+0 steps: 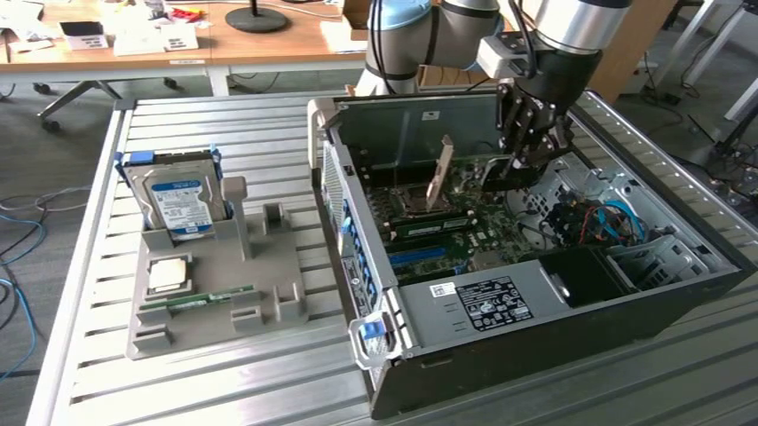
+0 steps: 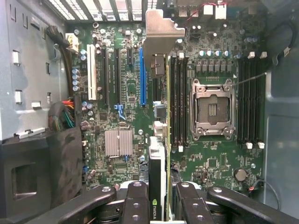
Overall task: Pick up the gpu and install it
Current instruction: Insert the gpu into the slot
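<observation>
A slatted metal table (image 1: 237, 390) carries an open computer case (image 1: 569, 328) lying on its side, with its inner wall also seen from the wrist (image 2: 28, 70). The arm (image 1: 569, 27) reaches down into the case from above. The green motherboard (image 1: 474, 240) (image 2: 219, 163) covers the case floor.

On the exterior view's left, close beside the case, sits a grey holder (image 1: 201, 328). A hard drive (image 1: 180, 200) with a blue-white label stands upright in it. A square chip (image 1: 166, 275) and a narrow memory stick (image 1: 195, 302) lie flat nearer the front.

The gpu (image 1: 443, 173) (image 2: 159, 158) is inside the case, held on edge over the motherboard. Its metal bracket points toward the case's rear wall. From the wrist it lines up between the blue slot (image 2: 142, 77) and the black memory slots (image 2: 180, 102), just beside the black ones. Whether its lower edge touches the board cannot be told.

The gripper (image 1: 527, 146) (image 2: 162, 189) has its jaws pinching the gpu at the end away from the bracket, with black fingers (image 2: 137, 205) pressed on either face.

The empty CPU socket (image 1: 414, 200) (image 2: 212, 109) lies beyond the memory slots.
</observation>
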`<state>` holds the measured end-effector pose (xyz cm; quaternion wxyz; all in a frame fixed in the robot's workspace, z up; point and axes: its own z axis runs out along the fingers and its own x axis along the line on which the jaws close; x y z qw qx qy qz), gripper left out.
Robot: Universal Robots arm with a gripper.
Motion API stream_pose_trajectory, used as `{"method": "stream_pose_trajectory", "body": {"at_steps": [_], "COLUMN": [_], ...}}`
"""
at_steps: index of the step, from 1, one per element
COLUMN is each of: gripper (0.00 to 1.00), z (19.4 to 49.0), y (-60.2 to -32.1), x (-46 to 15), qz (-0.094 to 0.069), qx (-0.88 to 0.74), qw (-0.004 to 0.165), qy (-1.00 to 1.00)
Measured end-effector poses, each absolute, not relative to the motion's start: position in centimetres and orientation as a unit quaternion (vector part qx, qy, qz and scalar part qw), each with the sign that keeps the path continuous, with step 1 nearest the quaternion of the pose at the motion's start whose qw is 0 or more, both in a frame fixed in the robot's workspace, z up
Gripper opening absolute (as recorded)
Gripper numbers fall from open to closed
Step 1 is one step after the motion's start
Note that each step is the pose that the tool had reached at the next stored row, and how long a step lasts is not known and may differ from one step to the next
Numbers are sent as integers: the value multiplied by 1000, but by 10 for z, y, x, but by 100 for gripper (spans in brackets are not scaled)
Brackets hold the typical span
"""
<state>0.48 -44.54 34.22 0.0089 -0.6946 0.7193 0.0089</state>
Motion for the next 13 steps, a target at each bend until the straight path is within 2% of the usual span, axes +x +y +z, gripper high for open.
{"method": "stream_pose_trajectory", "body": {"at_steps": [13], "gripper": [27], "z": [332], "y": [-445], "x": [-3], "qz": [9], "qx": [-695], "qw": [9], "qy": [719]}}
